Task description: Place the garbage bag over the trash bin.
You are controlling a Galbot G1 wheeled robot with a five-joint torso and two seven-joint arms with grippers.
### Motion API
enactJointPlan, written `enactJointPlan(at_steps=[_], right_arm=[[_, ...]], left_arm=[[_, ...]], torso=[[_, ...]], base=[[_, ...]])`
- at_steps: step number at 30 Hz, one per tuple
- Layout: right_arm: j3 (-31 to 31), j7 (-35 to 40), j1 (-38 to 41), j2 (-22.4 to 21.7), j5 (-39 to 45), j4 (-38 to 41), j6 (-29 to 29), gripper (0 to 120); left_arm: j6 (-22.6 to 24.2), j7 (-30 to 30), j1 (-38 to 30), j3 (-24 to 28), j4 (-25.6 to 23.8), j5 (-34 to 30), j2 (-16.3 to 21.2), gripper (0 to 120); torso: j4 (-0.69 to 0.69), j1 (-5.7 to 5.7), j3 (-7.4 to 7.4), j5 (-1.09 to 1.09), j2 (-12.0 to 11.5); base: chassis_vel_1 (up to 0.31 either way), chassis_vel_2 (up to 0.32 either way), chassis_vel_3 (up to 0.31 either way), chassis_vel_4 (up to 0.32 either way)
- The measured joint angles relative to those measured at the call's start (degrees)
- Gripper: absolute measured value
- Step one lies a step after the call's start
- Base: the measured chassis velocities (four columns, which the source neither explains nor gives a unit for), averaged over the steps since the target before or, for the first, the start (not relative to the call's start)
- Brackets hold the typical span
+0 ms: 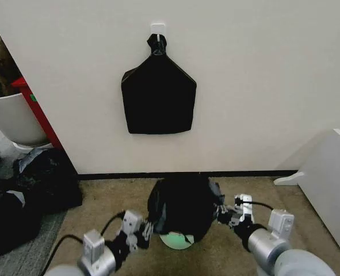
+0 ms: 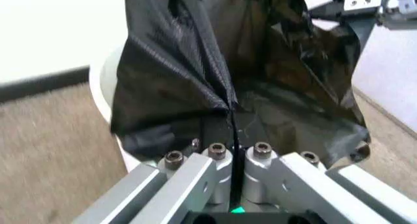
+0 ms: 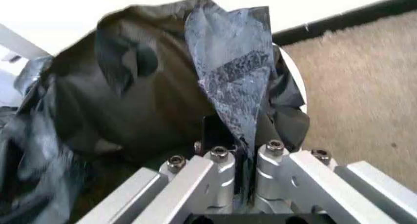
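Observation:
The garbage bag (image 1: 184,204), glossy wrinkled black film, is draped over the trash bin (image 1: 177,241), whose near rim and greenish inside peek out below it. My left gripper (image 1: 148,228) is shut on the bag's left edge, and my right gripper (image 1: 220,214) is shut on its right edge. In the left wrist view the garbage bag (image 2: 195,77) runs pinched into the closed jaws, with the bin's white rim (image 2: 101,82) beside it. The right wrist view shows a fold of the garbage bag (image 3: 235,82) clamped the same way, the trash bin rim (image 3: 296,82) behind.
A flat black bag with a knotted top (image 1: 158,98) hangs on the wall above. Bulky black sacks (image 1: 26,195) and a white planter pot (image 1: 11,118) stand at the left. A white panel (image 1: 331,184) stands at the right.

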Motion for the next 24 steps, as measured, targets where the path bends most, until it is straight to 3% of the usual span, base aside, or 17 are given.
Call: enactJointPlan(at_steps=[16,24], right_arm=[[0.65,0.75,-1.19,3.55,-2.15,-0.15,-0.85,0],[1.12,-2.59,-1.28,4.53,-6.03,-5.08,-0.48,0]], left_arm=[[-0.93,-0.90,0.30,1.16,5.45,1.55,-7.62,0],[-0.91,-0.03,-0.76,1.52,8.55,1.29,-11.14,0]], torso=[[-0.01,0.00,0.01,0.00,0.00],[-0.01,0.00,0.01,0.00,0.00]], base=[[0.000,0.000,0.000,0.000],[0.000,0.000,0.000,0.000]])
